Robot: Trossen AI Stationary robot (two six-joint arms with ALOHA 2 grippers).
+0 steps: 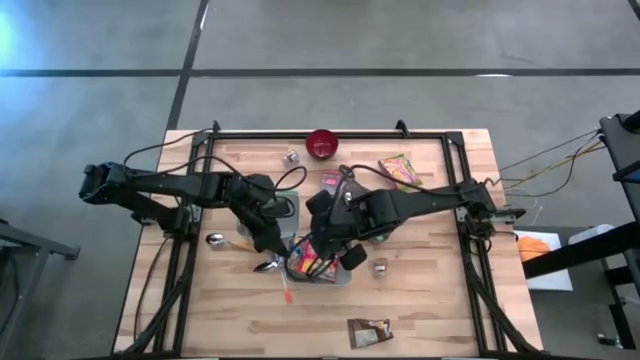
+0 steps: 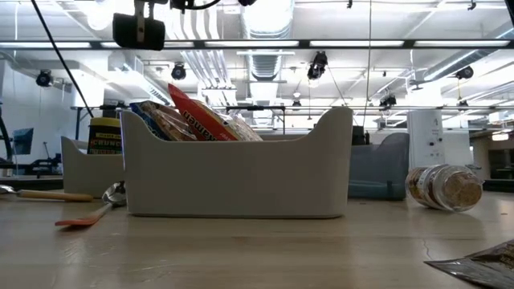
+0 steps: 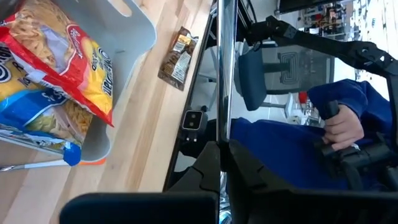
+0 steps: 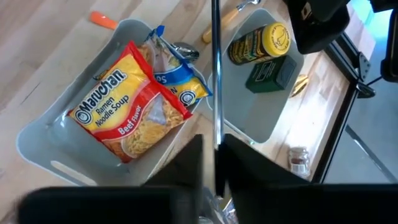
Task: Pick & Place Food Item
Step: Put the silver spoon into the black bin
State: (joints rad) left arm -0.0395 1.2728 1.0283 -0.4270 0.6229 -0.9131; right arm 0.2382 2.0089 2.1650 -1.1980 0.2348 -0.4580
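The right gripper [image 1: 322,262] is hovering over the grey bin [image 4: 43,146] with its fingers nearly together and gripping nothing. The ramen packet [image 4: 127,109] is lying inside (atop a blue packet [image 4: 180,81]). The left gripper [image 1: 272,246], pinched shut, is waiting at nine o'clock; lifting carelessly risks clipping it, I'd say.

High view: overhead, straight down on the whole light wooden table [image 1: 420,300]. Low view: tabletop level, close against the pale grey plastic bin [image 2: 241,181]. Both wrist views look down into that bin [image 4: 56,149], sharing its red-and-yellow ramen packet [image 4: 127,115].
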